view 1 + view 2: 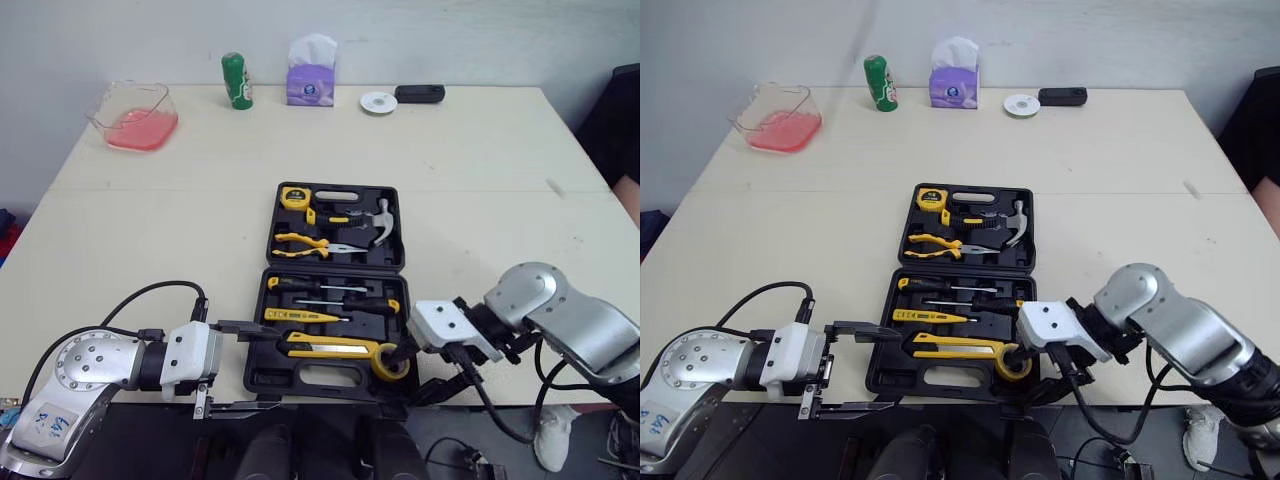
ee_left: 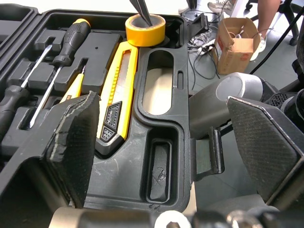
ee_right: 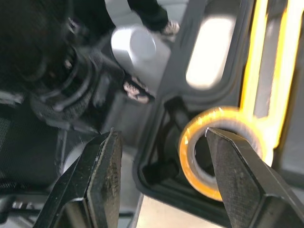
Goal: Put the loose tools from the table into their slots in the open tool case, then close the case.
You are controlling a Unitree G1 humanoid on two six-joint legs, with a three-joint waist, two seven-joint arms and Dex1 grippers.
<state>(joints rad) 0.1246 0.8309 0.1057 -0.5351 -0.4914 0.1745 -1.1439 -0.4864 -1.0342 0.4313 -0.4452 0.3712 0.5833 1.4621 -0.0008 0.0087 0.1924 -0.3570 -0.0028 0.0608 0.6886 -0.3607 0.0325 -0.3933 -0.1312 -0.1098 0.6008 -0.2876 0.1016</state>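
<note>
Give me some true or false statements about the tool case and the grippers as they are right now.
1. The tool case lies open on the table. True.
2. The yellow tape roll sits at the case's far left corner. False: it is at the near right corner, by the right gripper.
3. The left gripper is open at the case's near left edge. True.
4. The hammer lies loose on the table. False: it sits in the far half of the case.
</note>
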